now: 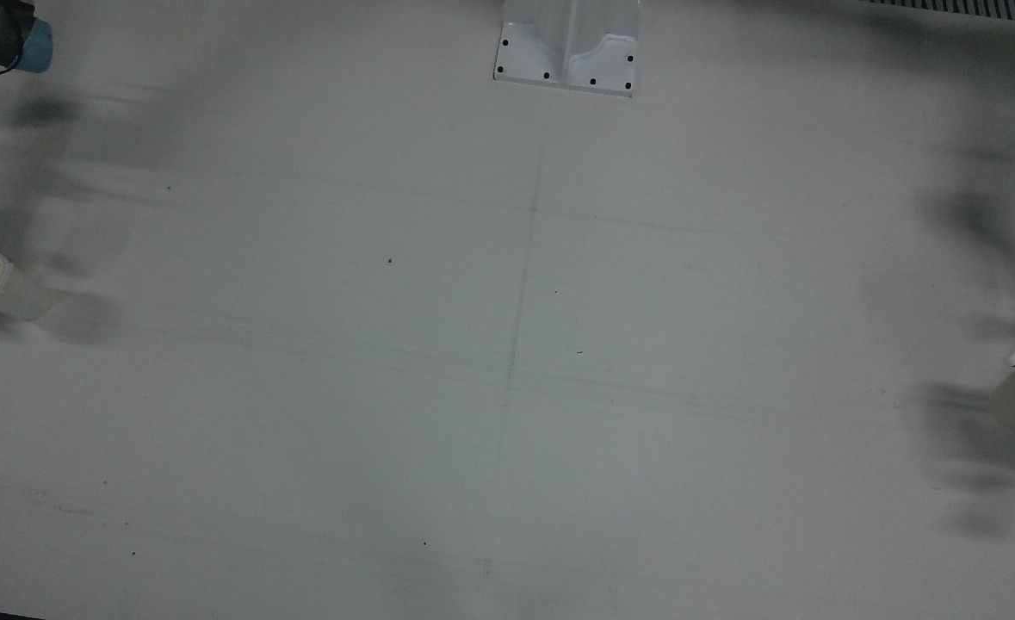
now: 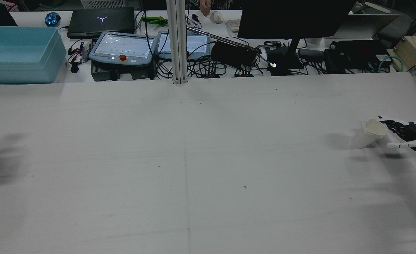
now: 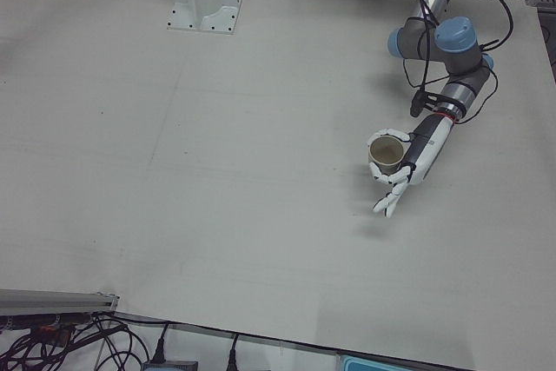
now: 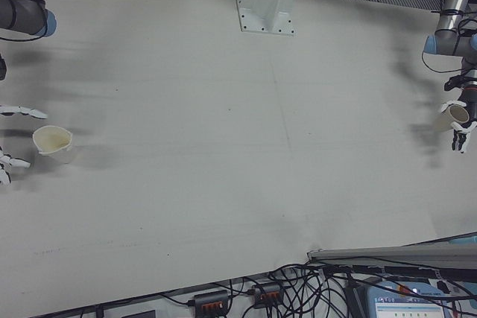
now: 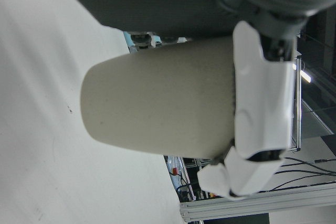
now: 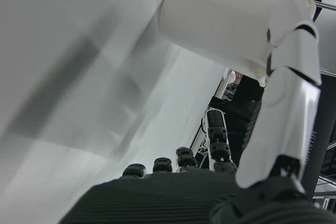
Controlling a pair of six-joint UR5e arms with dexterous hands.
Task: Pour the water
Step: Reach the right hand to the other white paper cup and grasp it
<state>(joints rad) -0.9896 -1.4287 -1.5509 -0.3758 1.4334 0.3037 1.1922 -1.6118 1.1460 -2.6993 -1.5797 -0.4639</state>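
Left hand [image 3: 401,171] gripping beige cup [image 3: 385,153], fingers [image 5: 262,103] wrapping around its wall near rim; cup sitting upright inside grasp, raised off table [image 3: 217,171].

Right hand [image 2: 405,135] closing on white cup [image 2: 368,133], fingers [image 6: 289,93] open around its side; cup standing upright on table.
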